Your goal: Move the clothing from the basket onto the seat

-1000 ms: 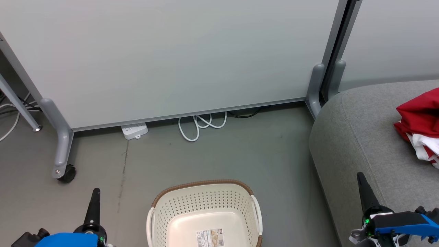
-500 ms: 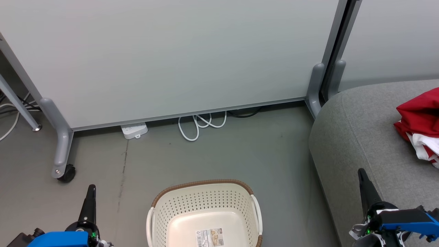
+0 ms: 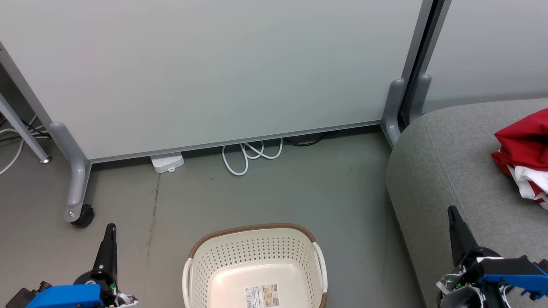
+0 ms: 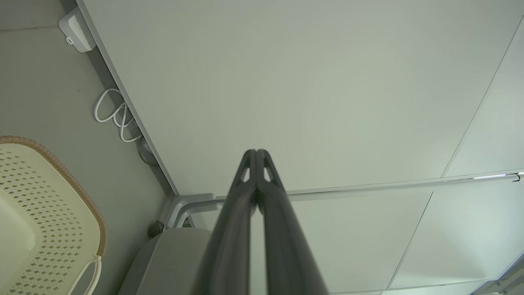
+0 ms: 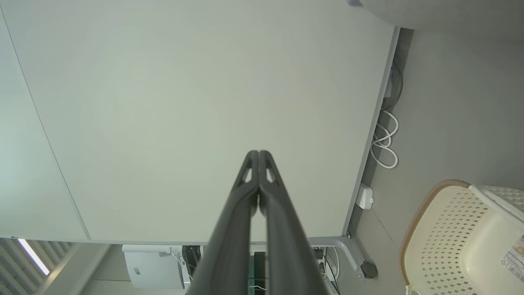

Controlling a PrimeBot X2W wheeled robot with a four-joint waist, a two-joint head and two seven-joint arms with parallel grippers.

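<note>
The cream-white basket (image 3: 256,265) with a brown rim stands on the floor at the bottom centre; nothing but a label shows on its base. It also shows in the wrist views (image 4: 45,213) (image 5: 458,237). Red and white clothing (image 3: 524,156) lies bunched on the grey seat (image 3: 454,171) at the right edge. My left gripper (image 3: 111,229) is shut and holds nothing, left of the basket, fingers (image 4: 256,157) pressed together. My right gripper (image 3: 451,211) is shut and holds nothing, over the seat's front corner, tips (image 5: 258,157) together.
A pale partition panel (image 3: 205,72) on grey castor legs (image 3: 77,188) stands behind the basket. A white power strip (image 3: 167,162) and a coiled white cable (image 3: 250,156) lie at its foot. Bare grey floor (image 3: 308,192) lies between basket, panel and seat.
Both grippers have drawn slightly upward and outward in the head view, the left one further left. Basket and clothing have not moved.
</note>
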